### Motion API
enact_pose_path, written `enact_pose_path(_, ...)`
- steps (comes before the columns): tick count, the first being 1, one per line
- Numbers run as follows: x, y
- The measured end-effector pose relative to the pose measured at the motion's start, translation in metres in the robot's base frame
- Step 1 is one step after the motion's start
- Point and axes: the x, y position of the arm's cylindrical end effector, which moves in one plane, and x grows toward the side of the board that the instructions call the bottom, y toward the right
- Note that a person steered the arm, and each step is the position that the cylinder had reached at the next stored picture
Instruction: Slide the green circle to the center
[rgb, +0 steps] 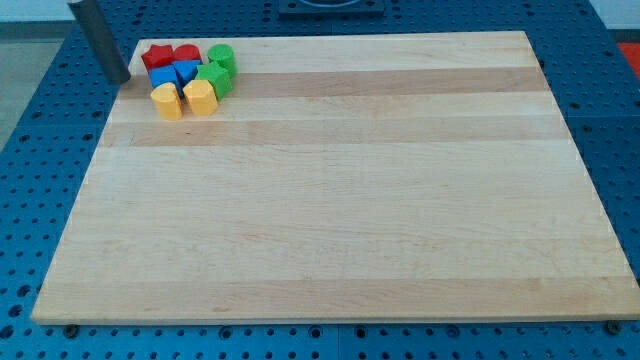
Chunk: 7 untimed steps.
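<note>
None of the task looked done: green circle (221, 56) sat at the board's (330, 250) top-left corner, well apart from the board's middle, packed in a cluster with the other blocks. Beside it, toward the view's left, were two red blocks (172, 55); shapes hard to make out, one maybe a star. Below the green circle was a second green block (215, 79), touching or nearly so. Left of that second green block were two blue blocks (174, 73), and below those a pair of yellow blocks (185, 98).

No hand on this rig, only a rod, so nothing was open or holding. My tip (124, 79) was down at the board's left edge, left of the red blocks, near them but not touching, with the whole cluster between it and the green circle.

Left to do, as judged: all of it. Tip needed to get round behind the green circle on its top-left side and push it down-right, without dragging neighbours along.
</note>
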Motion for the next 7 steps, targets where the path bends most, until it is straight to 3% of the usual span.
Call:
enact_pose_path(1,-0.029,0.002)
enact_pose_path(2,-0.033,0.042)
enact_pose_path(3,0.002,0.123)
enact_pose_path(7,0.038,0.183)
